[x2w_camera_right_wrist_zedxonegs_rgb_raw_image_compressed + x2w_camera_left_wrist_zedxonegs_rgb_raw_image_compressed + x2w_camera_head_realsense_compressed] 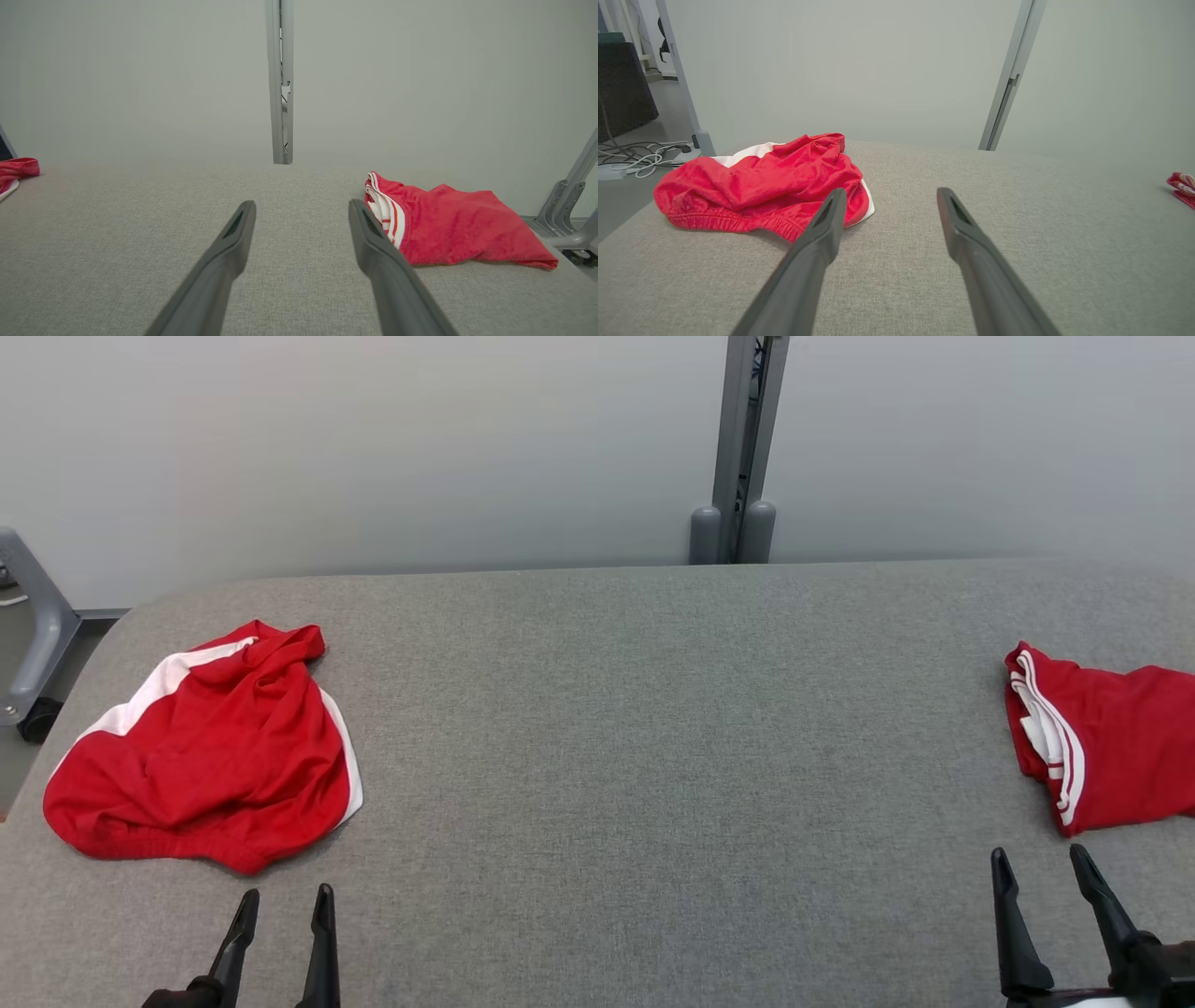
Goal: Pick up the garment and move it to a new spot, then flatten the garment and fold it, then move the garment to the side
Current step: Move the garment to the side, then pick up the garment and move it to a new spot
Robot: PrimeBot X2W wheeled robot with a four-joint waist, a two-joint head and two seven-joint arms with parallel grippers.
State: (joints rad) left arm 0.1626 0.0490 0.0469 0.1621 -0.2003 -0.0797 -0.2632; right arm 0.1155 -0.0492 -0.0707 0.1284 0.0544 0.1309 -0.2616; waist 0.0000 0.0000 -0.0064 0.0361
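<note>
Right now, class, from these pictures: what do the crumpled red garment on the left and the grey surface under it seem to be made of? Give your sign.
The red garment: probably a soft knit sports fabric, matte; it falls in loose folds and its hem looks gathered, like elastic. The grey surface: seemingly woven upholstery cloth, matte; a fine flecked weave shows close up.

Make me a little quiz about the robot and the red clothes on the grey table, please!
1. True or false: the left gripper is holding the crumpled garment.
2. Where does the striped garment lie on the grey table in the head view? A) at the right edge B) in the middle C) on top of the crumpled garment
3. Fill the gap: the right gripper is ___ and holds nothing.

Key: 1 false; 2 A; 3 open.
</note>
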